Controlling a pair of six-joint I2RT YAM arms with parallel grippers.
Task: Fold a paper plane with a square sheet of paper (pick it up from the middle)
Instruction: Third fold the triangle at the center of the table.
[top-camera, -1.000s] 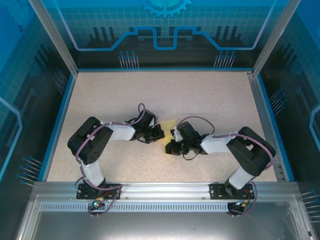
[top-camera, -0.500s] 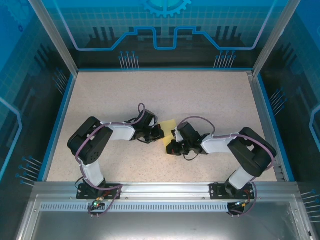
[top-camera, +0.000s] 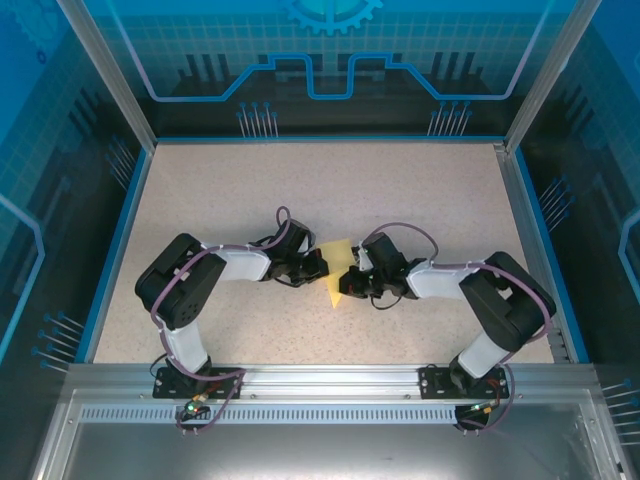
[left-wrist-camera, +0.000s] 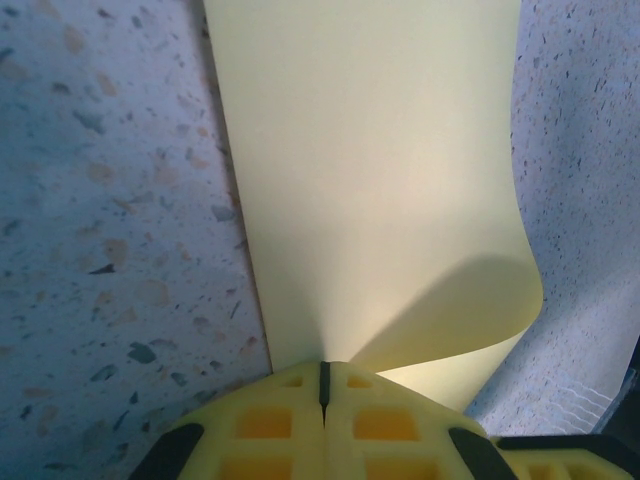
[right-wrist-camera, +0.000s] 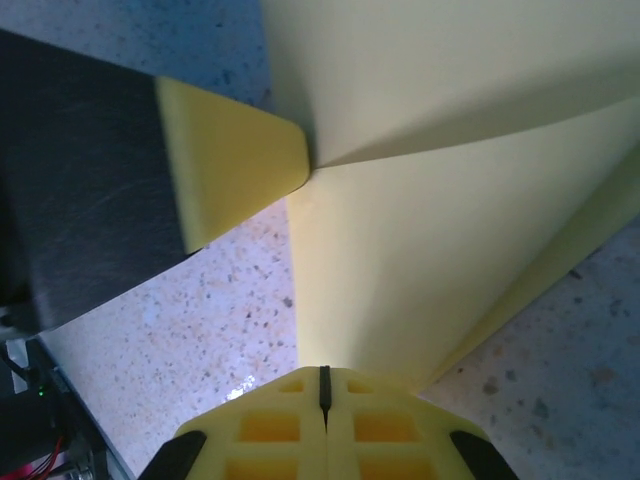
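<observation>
The pale-yellow square sheet of paper (top-camera: 337, 272) is held between the two grippers at the table's middle, folded to a taper with its point toward the near side. My left gripper (top-camera: 319, 266) is shut on its left edge. In the left wrist view the sheet (left-wrist-camera: 370, 180) runs out from the shut left gripper (left-wrist-camera: 323, 376), its right part curling over. My right gripper (top-camera: 348, 283) is shut on the right side. In the right wrist view the sheet (right-wrist-camera: 430, 210) fans out from the right gripper (right-wrist-camera: 323, 382), and a left-gripper finger (right-wrist-camera: 235, 160) pinches its far crease.
The speckled table (top-camera: 400, 190) is ringed by a blue rim and glass walls (top-camera: 330, 70). Both arms bend inward from their bases at the near metal rail (top-camera: 320, 380). Open tabletop lies behind and to both sides of the grippers.
My right gripper has shifted up and right, away from the near edge, and more of the sheet now shows as a pointed shape. The left arm has held still.
</observation>
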